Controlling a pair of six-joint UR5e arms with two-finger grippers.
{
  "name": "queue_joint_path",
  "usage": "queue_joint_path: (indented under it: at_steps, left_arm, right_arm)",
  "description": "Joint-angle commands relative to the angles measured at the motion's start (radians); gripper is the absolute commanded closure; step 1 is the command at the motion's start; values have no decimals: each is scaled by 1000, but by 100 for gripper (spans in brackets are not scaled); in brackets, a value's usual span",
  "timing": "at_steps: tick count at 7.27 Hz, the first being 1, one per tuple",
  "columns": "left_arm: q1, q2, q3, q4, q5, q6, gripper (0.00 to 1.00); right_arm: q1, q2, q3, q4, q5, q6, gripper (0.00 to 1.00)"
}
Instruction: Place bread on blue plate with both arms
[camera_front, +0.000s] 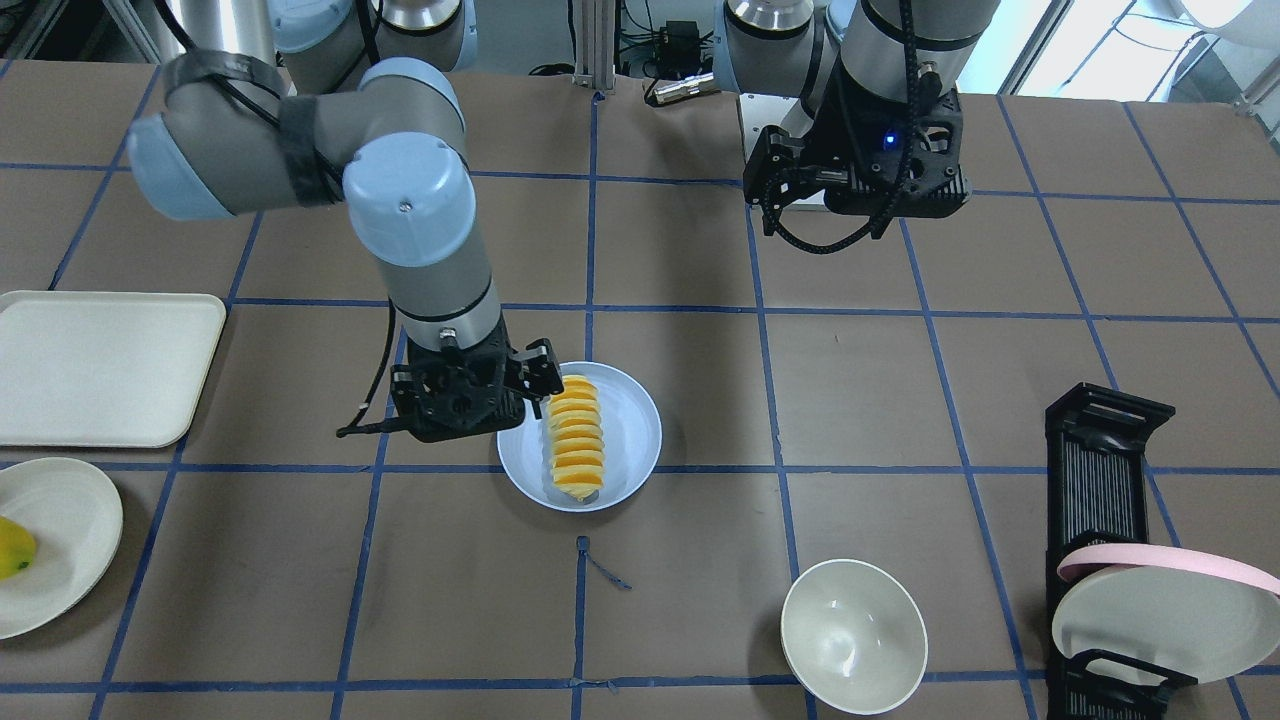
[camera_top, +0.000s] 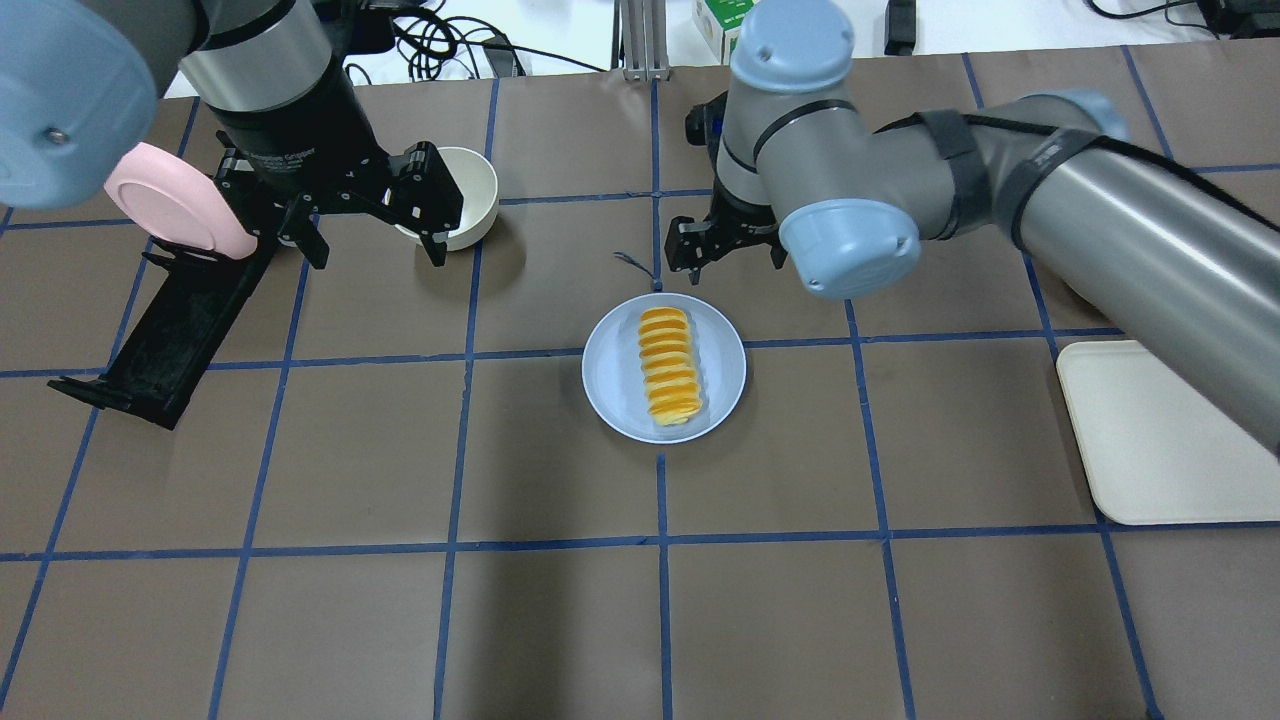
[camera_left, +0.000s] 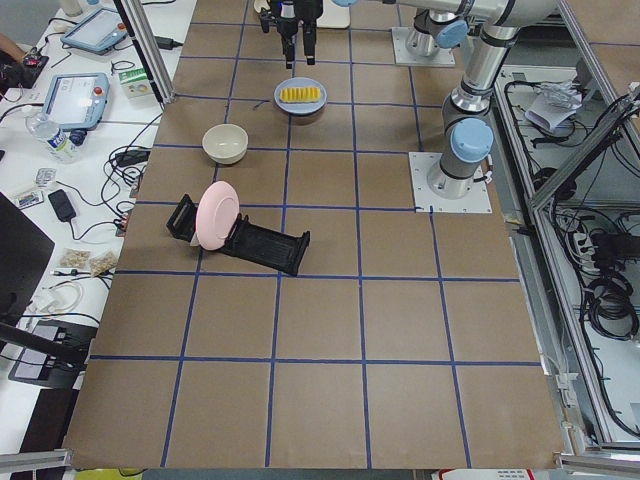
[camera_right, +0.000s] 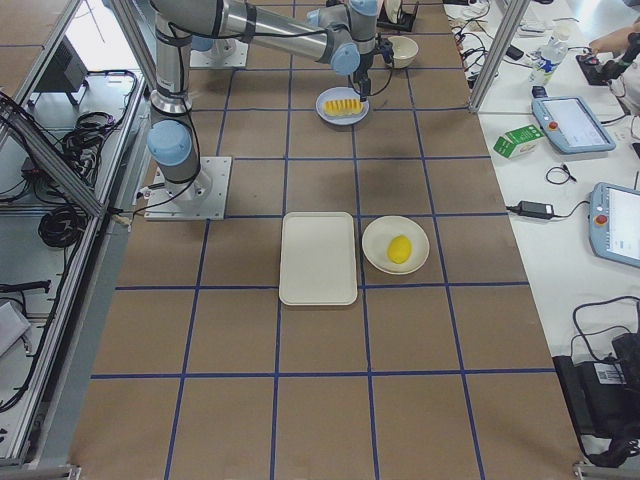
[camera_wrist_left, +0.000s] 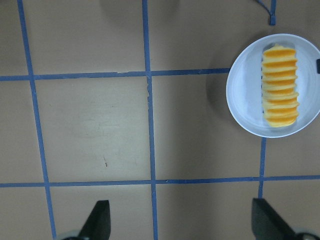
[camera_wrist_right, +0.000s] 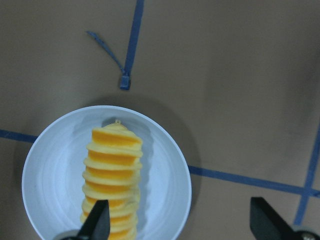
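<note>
The bread (camera_front: 575, 437), a ridged yellow and orange loaf, lies lengthwise on the blue plate (camera_front: 630, 420) in the middle of the table. It also shows in the overhead view (camera_top: 670, 365) on the plate (camera_top: 615, 375). My right gripper (camera_front: 535, 385) is open and empty, well above the plate's edge. In its wrist view the bread (camera_wrist_right: 112, 170) lies under the left fingertip (camera_wrist_right: 97, 222). My left gripper (camera_top: 370, 215) is open and empty, raised well away from the plate. Its wrist view shows the plate (camera_wrist_left: 242, 95) from high up.
A cream-white bowl (camera_front: 853, 635) stands near a black dish rack (camera_front: 1100, 470) that holds a pink-rimmed plate (camera_front: 1160, 600). A cream tray (camera_front: 100, 365) and a cream plate (camera_front: 60, 520) with a yellow-green fruit (camera_front: 12, 548) lie on the other side.
</note>
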Motion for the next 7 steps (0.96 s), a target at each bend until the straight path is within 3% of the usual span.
queue_joint_path:
  at_steps: [1, 2, 3, 7]
  left_arm:
    - [2, 0, -1, 51, -4, -8, 0]
    - [4, -3, 1, 97, -8, -2, 0]
    - [4, -2, -1, 97, -7, 0, 0]
    - [4, -2, -1, 95, -8, 0, 0]
  right_arm:
    - [-83, -188, -75, 328, -53, -24, 0]
    - [-145, -259, -101, 458, -51, -38, 0]
    - [-191, -331, -104, 464, -53, -62, 0]
    - [-226, -327, -106, 464, -38, -109, 0]
